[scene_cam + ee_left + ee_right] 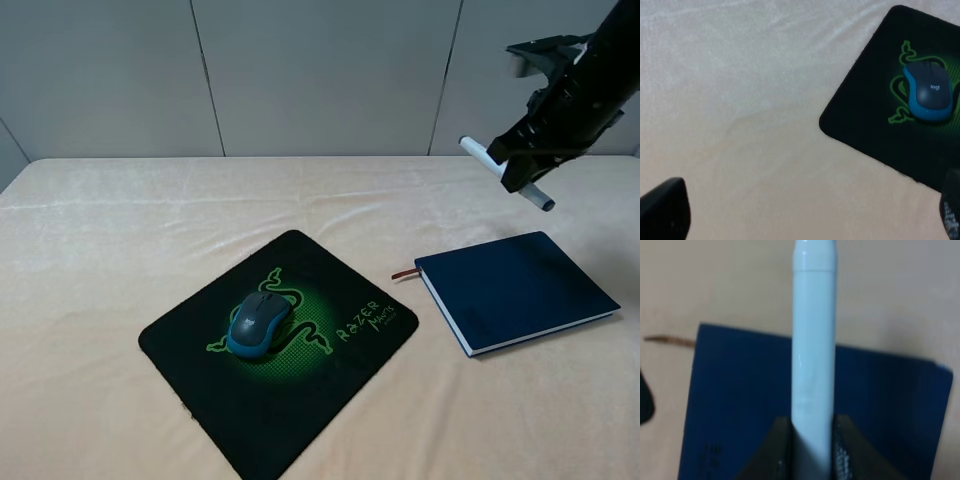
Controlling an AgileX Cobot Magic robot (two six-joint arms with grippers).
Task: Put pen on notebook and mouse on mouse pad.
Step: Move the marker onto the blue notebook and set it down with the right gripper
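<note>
The white pen (478, 154) hangs in the air, and my right gripper (520, 168) is shut on it above the navy notebook (515, 290). In the right wrist view the pen (813, 340) runs out from between the two dark fingers (846, 450), with the notebook (740, 405) and its reddish ribbon (667, 341) below. The mouse (259, 322) sits on the green logo of the black mouse pad (330, 380). The left wrist view shows the mouse (931, 93) on the mouse pad (865, 115) and only the dark fingertips (665, 210) of my open left gripper (810, 220), far apart and holding nothing.
A cream cloth (120, 250) covers the table up to a grey panelled wall (300, 70) at the back. The notebook lies at the right, close to the picture's edge.
</note>
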